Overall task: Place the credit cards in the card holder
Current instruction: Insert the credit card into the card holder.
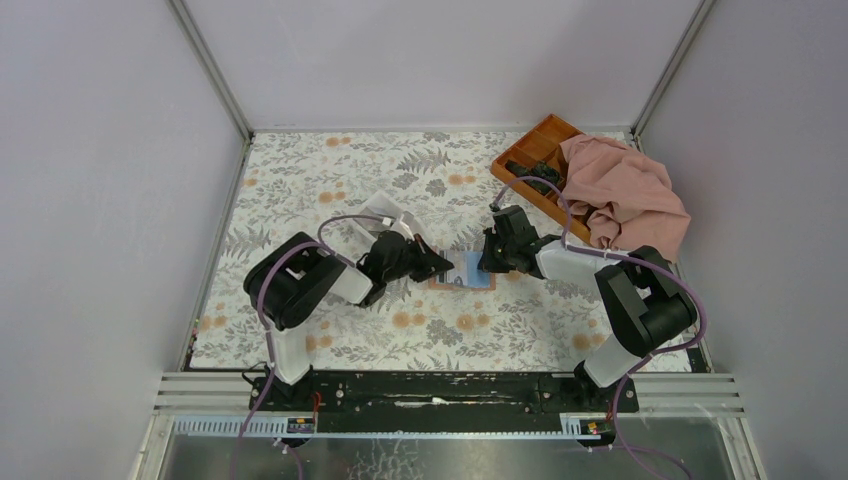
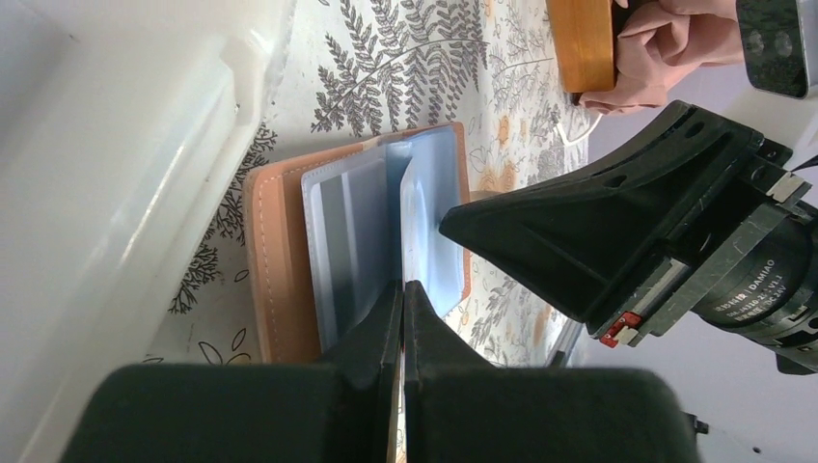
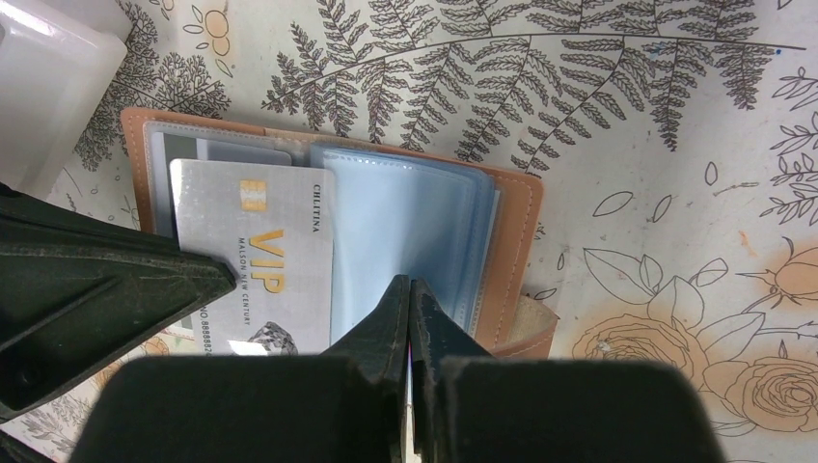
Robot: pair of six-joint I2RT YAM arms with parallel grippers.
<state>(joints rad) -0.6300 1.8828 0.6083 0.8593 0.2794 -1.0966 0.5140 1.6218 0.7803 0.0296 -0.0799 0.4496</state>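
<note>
Since the card point(image 3: 256, 256) is held on edge over the open holder point(image 3: 511, 251) by the left gripper, I cannot tell whether its lower edge sits inside a pocket or only on top, and a nudge could send it skidding out instead of in. The holder rests near the middle of the tabletop with nothing pinning it down. Its clear sleeves point(image 3: 405, 222) stand fanned, so they may flop over and cover the pocket mouth. Both sets of jaws are clenched: the left gripper point(image 2: 402, 289) holds the card, and the right gripper point(image 3: 410, 289) touches the sleeves. Pushing with closed tips could shove the whole holder across the tabletop. The tips are close enough to knock together, and the white box point(image 1: 385, 212) just beside the holder crowds the left arm.
</note>
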